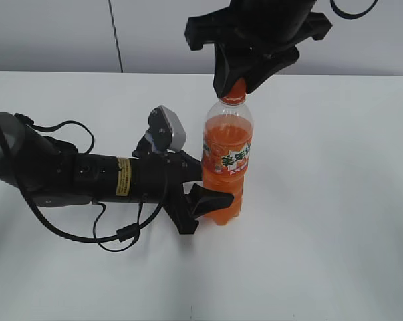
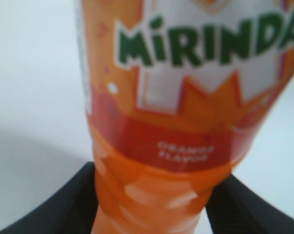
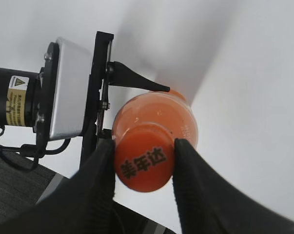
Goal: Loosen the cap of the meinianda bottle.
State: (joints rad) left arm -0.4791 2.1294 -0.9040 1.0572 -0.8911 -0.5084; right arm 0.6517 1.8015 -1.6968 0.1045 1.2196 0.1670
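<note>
Nearest the exterior camera lies my left arm (image 1: 61, 177), stretched low across the white table (image 1: 335, 200) from its left edge, a cable looping under it. At its end my left gripper (image 1: 211, 194) clamps the lower body of the meinianda bottle (image 1: 226, 160), one black finger (image 1: 211, 200) wrapping the front. That bottle stands upright near the middle of the tabletop, full of orange liquid. From above, my right gripper (image 1: 236, 87) comes down over the orange cap (image 1: 234, 91), its black jaws closed on either side.

Left wrist view: black fingers (image 2: 49, 207) sit low at both sides, pressed against the bottle's ribbed lower part (image 2: 156, 195). Above them the label (image 2: 200, 63) fills the picture, blurred, with green MIRINDA lettering.

Right wrist view: my two ribbed black fingertips (image 3: 95, 185) squeeze the cap (image 3: 144, 163) from left and right; its top carries dark Chinese characters. Below it the bottle's shoulder (image 3: 183, 117) shows, and further down my left gripper's pointed finger (image 3: 134, 80) touches the bottle's side, with its silver wrist camera housing (image 3: 68, 92) just to the left
</note>
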